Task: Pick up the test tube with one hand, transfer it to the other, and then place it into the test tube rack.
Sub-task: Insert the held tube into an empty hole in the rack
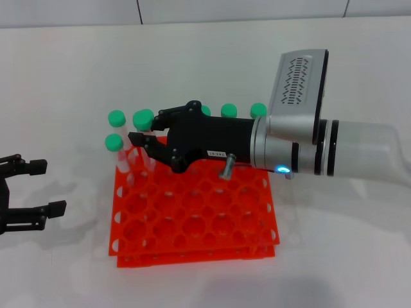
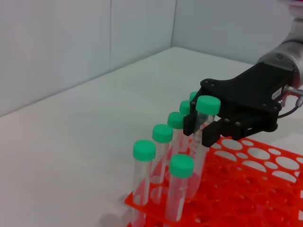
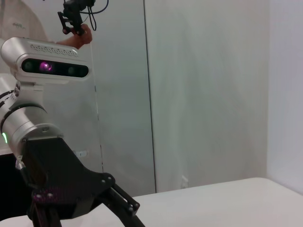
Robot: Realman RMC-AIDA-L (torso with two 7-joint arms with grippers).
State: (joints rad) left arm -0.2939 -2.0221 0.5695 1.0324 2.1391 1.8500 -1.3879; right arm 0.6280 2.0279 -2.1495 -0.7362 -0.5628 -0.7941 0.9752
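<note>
- Reaching in over the red rack [image 1: 192,218] on the white desk [image 1: 334,256], the right gripper [image 1: 149,133] has its jaws clamped on a tube [image 1: 145,138], which stands upright at the rack's far left corner among other green-capped tubes [image 1: 116,117]. The left gripper [image 1: 54,187] sits low at the desk's left edge, jaws apart.
- Left wrist view: the tube [image 2: 202,127] is slim and clear with faint marks and a round green cap, gripped just under the cap above the rack [image 2: 255,189].
- Right wrist view: the left gripper [image 3: 128,213] shows before a pale wall [image 3: 208,94].
</note>
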